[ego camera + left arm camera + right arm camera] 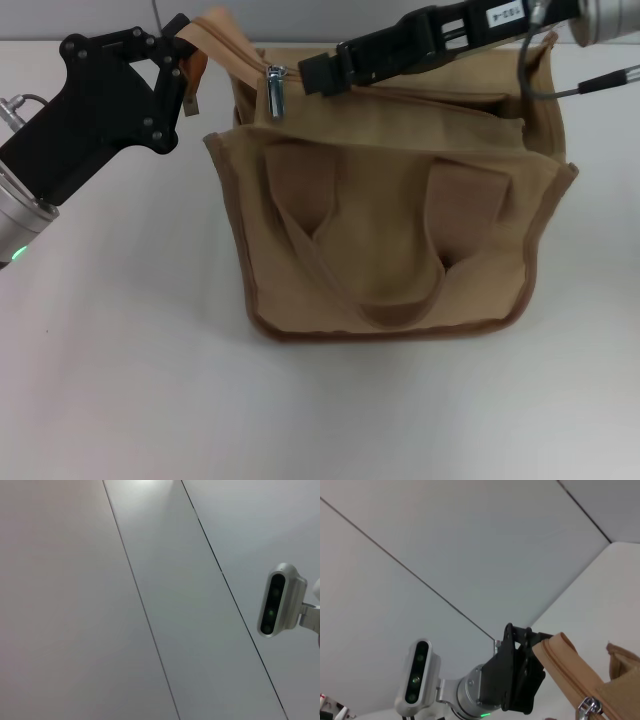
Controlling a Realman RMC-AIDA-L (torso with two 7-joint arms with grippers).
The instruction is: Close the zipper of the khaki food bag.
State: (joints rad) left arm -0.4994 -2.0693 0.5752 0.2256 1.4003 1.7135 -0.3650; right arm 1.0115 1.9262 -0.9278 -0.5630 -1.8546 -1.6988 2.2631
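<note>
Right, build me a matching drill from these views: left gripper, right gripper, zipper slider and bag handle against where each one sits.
Things:
1. left gripper
2. right gripper
3. zipper slider
4. loop handle

Places:
A. lying flat on the khaki food bag's front panel
B. at the bag's top-left corner, on the tan zipper end
C. just right of the slider, over the bag's top
D. near the left end of the bag's top

Pairs: 1-B, 2-C, 3-D, 4-A

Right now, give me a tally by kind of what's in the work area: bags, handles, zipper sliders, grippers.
Khaki food bag: 1
Loop handle: 1
Silver zipper slider: 1
Grippers: 2, the left gripper at the bag's end tab, the right gripper beside the slider
Total: 5
</note>
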